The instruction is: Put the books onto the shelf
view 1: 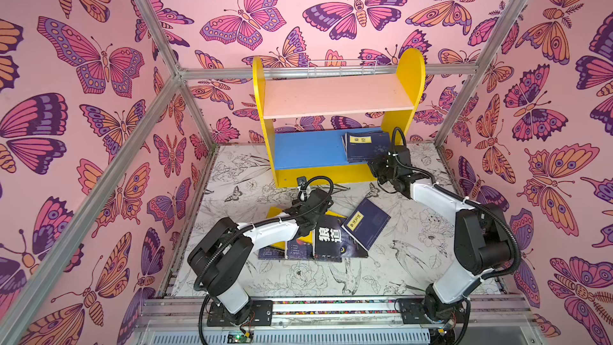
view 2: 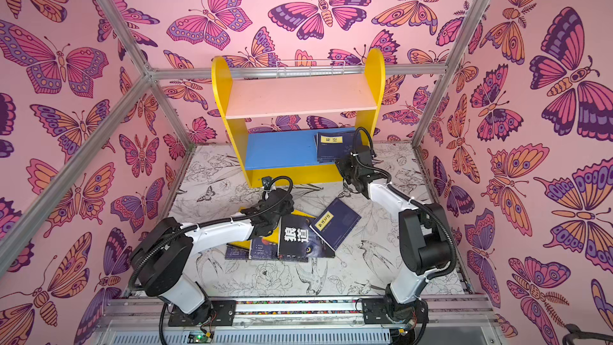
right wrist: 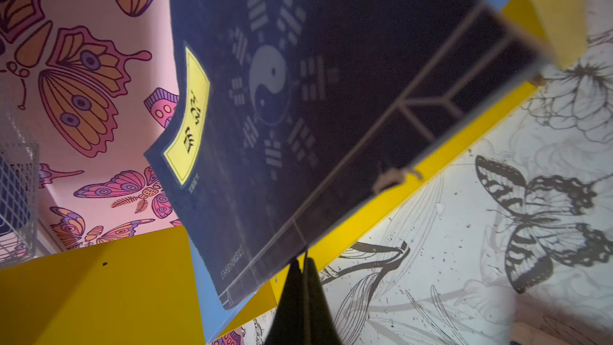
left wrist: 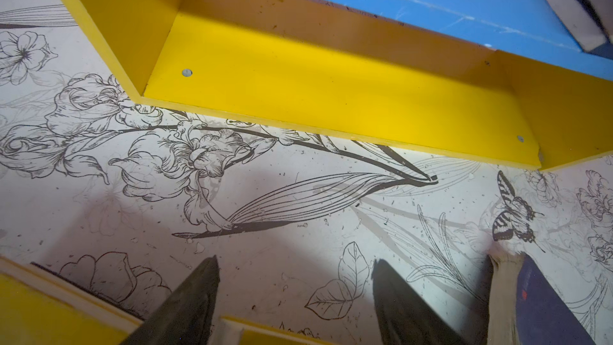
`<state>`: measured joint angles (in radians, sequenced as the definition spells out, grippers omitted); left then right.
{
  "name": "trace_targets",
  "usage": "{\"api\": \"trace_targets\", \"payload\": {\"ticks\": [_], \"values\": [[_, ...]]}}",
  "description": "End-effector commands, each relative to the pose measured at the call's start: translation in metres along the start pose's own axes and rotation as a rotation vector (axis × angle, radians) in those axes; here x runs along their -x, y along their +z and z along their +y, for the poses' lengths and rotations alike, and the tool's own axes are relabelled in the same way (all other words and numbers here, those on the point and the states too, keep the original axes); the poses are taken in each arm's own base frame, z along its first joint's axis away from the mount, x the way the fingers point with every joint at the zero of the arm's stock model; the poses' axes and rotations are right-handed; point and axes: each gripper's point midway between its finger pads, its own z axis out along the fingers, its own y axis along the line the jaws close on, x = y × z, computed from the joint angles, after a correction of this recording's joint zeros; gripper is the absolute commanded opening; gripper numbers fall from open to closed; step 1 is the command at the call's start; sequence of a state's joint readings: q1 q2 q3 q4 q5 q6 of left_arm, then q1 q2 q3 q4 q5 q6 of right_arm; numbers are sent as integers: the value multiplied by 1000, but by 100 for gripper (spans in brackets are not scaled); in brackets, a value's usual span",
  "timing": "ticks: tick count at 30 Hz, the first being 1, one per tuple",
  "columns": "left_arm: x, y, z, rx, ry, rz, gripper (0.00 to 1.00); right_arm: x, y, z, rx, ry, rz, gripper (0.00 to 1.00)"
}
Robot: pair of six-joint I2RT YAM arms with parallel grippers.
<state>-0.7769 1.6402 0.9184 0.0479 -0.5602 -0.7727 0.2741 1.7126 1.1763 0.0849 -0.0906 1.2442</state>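
My right fingers [right wrist: 292, 293] sit pressed together against the blurred, glossy navy book [right wrist: 331, 94] — left fingers [left wrist: 195, 297] spread wide, bases cropped.

The shelf [view 1: 338, 96] stands upright at the rear of the table [view 1: 414, 260]: yellow side panels, bare pink upper board, blue lower board. A flat stack of navy books [view 1: 363, 147], yellow label on top, occupies the right end of the blue board. In front, flat on the table, lie a navy book [view 1: 366, 224], a black book [view 1: 331, 237] with white characters, a yellow book [view 1: 274, 214] and two dark ones [view 1: 288, 249], overlapping.
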Motion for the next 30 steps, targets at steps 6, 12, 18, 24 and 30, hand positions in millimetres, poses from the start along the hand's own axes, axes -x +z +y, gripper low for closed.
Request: {"api": "trace_targets", "payload": {"ticks": [6, 12, 18, 24, 30], "values": [[-8, 7, 8, 30, 6, 30, 75, 25, 8, 6, -26, -32, -44, 0], [-10, 8, 7, 28, 6, 38, 75, 34, 3, -4, -54, -33, -59, 0], [-10, 8, 5, 20, 2, 42, 75, 50, -7, -9, -61, -44, -105, 0], [-8, 8, 0, 2, 15, 47, 75, 64, -23, -13, -70, -76, -138, 0], [2, 5, -28, -98, 119, 65, 75, 53, -72, -34, -66, -175, -135, 8]]}}
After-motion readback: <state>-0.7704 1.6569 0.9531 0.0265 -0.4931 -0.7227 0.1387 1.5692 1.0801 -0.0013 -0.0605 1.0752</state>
